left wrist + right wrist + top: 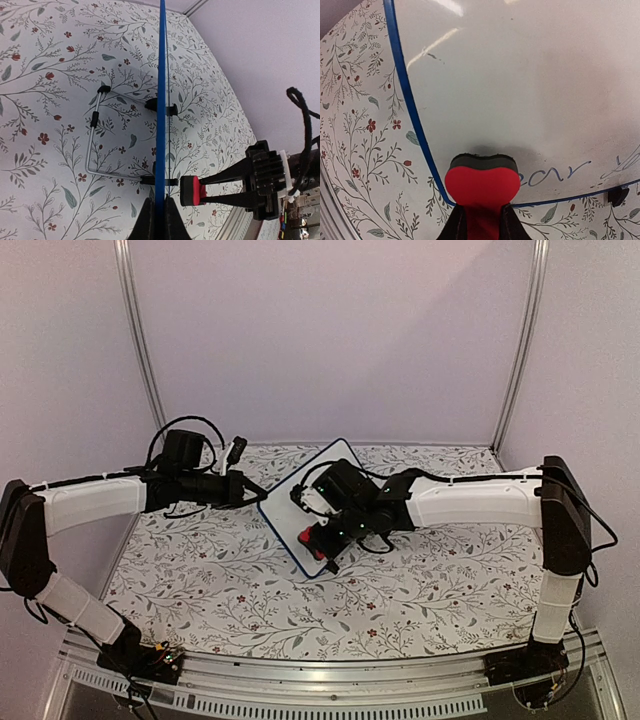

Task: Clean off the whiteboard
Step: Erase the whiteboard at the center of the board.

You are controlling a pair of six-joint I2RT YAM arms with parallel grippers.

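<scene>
While the left gripper (156,217) clamps the whiteboard (520,90), the right gripper (481,222) pinches a red eraser (481,182) at it. It looks mostly wiped (blue writing (555,175) is left near one edge).

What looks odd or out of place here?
Nothing looks spilled or broken. The one leftover is faint blue handwriting along the whiteboard's edge, right beside the red eraser that the right gripper presses on it. The left gripper pinches the board's rim, which seems deliberate.
</scene>
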